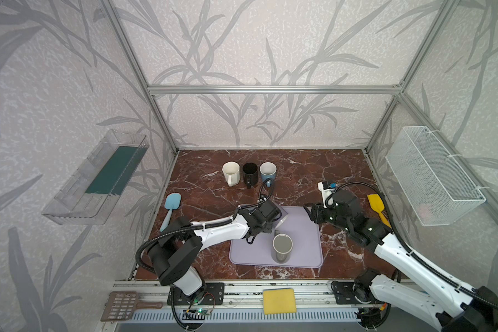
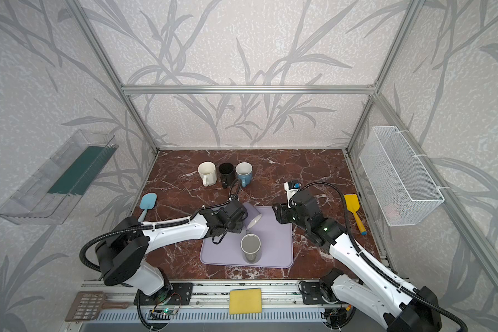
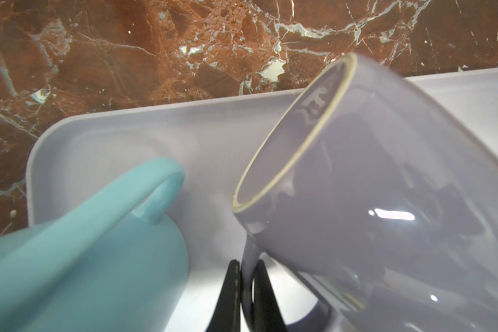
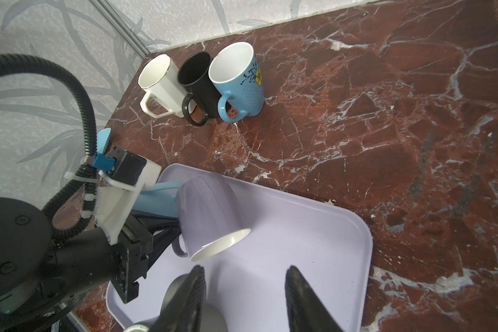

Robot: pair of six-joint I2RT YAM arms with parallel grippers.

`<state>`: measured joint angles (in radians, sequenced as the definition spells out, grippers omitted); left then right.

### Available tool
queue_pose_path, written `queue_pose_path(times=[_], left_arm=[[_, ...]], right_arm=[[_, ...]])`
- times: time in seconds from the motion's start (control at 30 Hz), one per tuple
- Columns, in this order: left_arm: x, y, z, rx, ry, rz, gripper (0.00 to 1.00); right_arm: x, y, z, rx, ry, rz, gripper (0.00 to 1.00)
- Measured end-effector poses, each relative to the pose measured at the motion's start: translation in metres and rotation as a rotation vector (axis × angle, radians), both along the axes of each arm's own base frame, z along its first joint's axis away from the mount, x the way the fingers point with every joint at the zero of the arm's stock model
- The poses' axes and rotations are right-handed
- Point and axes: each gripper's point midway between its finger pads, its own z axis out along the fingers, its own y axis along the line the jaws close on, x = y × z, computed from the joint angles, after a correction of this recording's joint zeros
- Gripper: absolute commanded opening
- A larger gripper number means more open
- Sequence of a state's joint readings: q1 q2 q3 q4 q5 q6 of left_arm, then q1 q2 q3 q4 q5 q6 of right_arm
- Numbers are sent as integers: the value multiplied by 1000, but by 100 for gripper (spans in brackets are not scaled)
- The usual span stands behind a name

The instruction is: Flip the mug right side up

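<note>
Two arms meet over the lilac mat (image 1: 308, 253), which lies at 6 o'clock on the table (image 1: 299, 172). The left arm stretches low from its base at 7 o'clock, with the forearm running toward 3 o'clock and the wrist above the mat's 10 o'clock edge. The left gripper (image 3: 246, 293) is pinched tight on the handle of the lavender mug (image 1: 282, 217). The mug hangs tipped over the mat's 11 o'clock part, base up and mouth slanting down toward 5 o'clock. Whether its rim touches the mat cannot be told.

The right arm rises from 5 o'clock, its forearm angled toward 10 o'clock. Its wrist is bent so that the right gripper (image 4: 245, 270) points toward 9 o'clock. This gripper is spread and empty, at 3 o'clock of the mug and near it. A grey mug (image 1: 282, 247) stands upright on the mat, just at 6 o'clock of the tipped one.
</note>
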<state>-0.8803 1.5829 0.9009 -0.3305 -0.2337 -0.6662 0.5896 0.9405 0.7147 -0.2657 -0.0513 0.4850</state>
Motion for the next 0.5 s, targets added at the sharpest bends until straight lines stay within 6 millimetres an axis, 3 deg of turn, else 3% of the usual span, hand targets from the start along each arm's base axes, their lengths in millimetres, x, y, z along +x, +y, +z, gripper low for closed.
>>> queue_pose_path(times=[0.27,0.5], left_arm=[[4,-1,13,-65,-10,27,0],[12,-6,29,-154,-31,58,0]], right_arm=[[-4,9,-3,48,17,35,47],[-9,15,-19,93,62,45,47]])
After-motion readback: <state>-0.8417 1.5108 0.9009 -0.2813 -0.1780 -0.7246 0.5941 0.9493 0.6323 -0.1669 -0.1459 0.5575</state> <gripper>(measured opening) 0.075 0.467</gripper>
